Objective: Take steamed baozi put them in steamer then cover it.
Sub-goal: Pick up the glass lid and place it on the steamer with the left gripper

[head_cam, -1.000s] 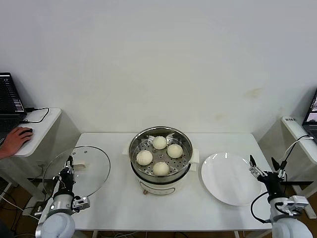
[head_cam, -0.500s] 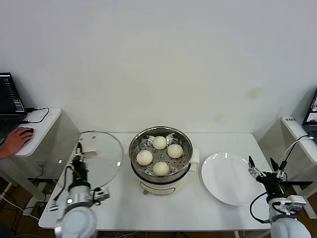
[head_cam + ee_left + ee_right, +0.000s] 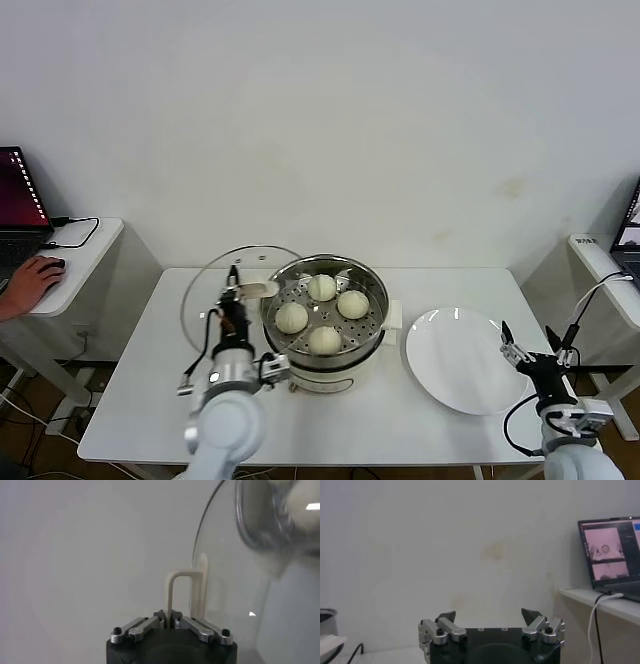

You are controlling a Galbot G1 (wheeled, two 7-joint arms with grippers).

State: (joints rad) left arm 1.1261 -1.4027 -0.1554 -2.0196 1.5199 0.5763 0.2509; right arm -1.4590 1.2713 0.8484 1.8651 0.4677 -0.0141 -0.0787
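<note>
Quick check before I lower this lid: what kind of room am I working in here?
Most likely a lab or test room staged as a kitchen: a bare white table against a blank wall, a steamer with baozi on it, and side desks with a laptop and a person's hand on a mouse.

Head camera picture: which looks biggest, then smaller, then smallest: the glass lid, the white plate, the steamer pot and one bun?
1. Steamer, glass lid and plate look about equal; the lid is tilted, so no ranking.
2. One baozi, clearly smallest.
</note>
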